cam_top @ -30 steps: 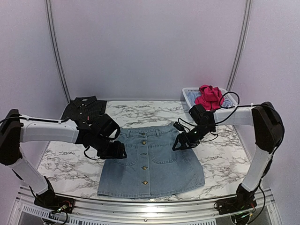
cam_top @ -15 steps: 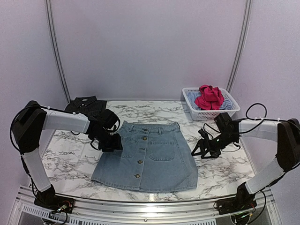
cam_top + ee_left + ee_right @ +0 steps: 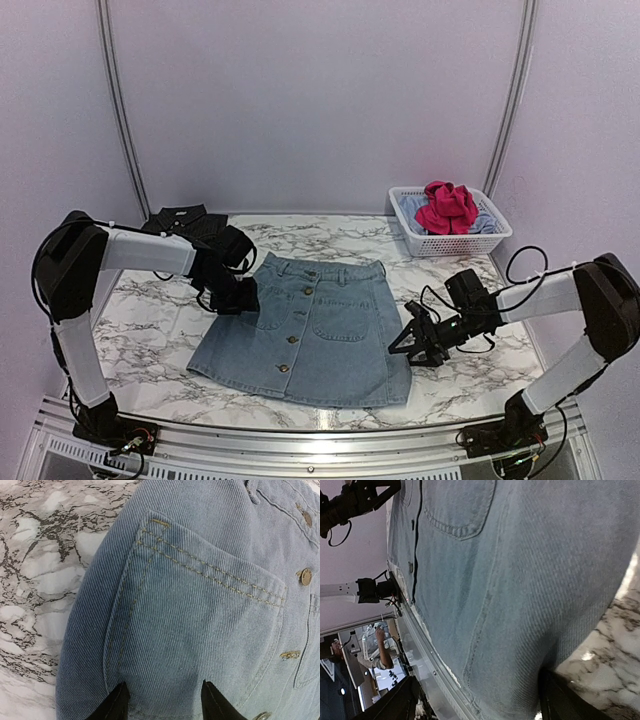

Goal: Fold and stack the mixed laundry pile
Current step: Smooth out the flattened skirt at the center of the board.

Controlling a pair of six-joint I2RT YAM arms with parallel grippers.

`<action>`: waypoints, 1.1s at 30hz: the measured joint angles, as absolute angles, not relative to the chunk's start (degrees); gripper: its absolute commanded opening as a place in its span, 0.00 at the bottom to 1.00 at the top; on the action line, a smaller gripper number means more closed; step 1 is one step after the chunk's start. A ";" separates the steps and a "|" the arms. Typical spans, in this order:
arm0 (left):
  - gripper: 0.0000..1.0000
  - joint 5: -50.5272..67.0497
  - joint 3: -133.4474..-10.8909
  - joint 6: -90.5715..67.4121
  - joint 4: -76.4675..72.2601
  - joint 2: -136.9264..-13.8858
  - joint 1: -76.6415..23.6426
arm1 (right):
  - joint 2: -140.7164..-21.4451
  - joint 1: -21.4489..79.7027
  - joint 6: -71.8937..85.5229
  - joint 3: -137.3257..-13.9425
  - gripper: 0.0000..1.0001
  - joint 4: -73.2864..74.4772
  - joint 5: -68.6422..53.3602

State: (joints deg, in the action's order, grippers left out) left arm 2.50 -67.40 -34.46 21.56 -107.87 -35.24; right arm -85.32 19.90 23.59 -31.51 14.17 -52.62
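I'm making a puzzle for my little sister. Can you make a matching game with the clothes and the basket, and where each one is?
Things:
1. light blue denim button skirt
2. black collared shirt
3. bright pink-red crumpled garment
4. white plastic lattice basket

Places:
A. inside the basket
B. far right of the white marble table
C. spread flat in the middle
D. far left corner

Pairs: 1-C, 2-D, 3-A, 4-B
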 measured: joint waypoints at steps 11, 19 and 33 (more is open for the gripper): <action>0.52 2.50 -67.42 -34.00 21.61 -107.87 -35.18 | -60.12 22.55 47.33 -24.27 0.58 6.81 -60.31; 0.66 2.90 -67.42 -32.97 21.39 -107.87 -35.18 | -43.99 23.57 64.18 -31.68 0.56 4.08 -63.35; 0.75 2.85 -65.95 -31.35 25.76 -93.49 -36.62 | -78.59 23.64 26.00 -54.15 0.54 27.99 -45.30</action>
